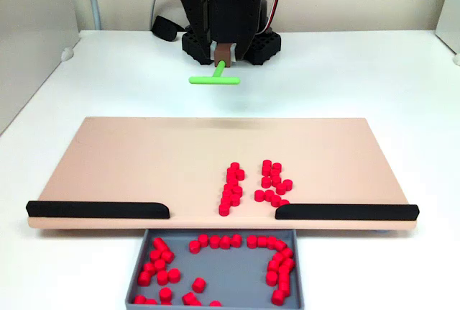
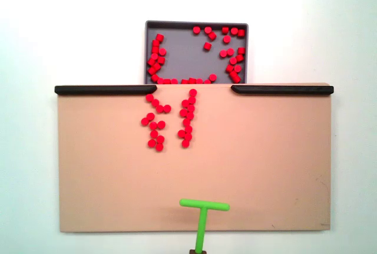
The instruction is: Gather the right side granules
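Red granules lie on the tan board (image 1: 144, 159) in two groups. In a fixed view the right group (image 1: 273, 180) is a loose cluster and the left group (image 1: 231, 188) a narrow column; seen from above they are mirrored, cluster (image 2: 155, 123) left and column (image 2: 187, 121) right. Both groups sit just before the gap between the black rails. My gripper (image 1: 222, 55) at the arm's base end is shut on the stem of a green T-shaped stick (image 1: 214, 78). The stick (image 2: 204, 213) hangs over the board's edge nearest the arm, well away from the granules.
A grey tray (image 1: 237, 281) below the gap holds many more red granules. Two black rails (image 1: 97, 210) (image 1: 345, 211) line the board's tray-side edge. The arm's black base (image 1: 230, 37) stands behind the board. White walls flank the table.
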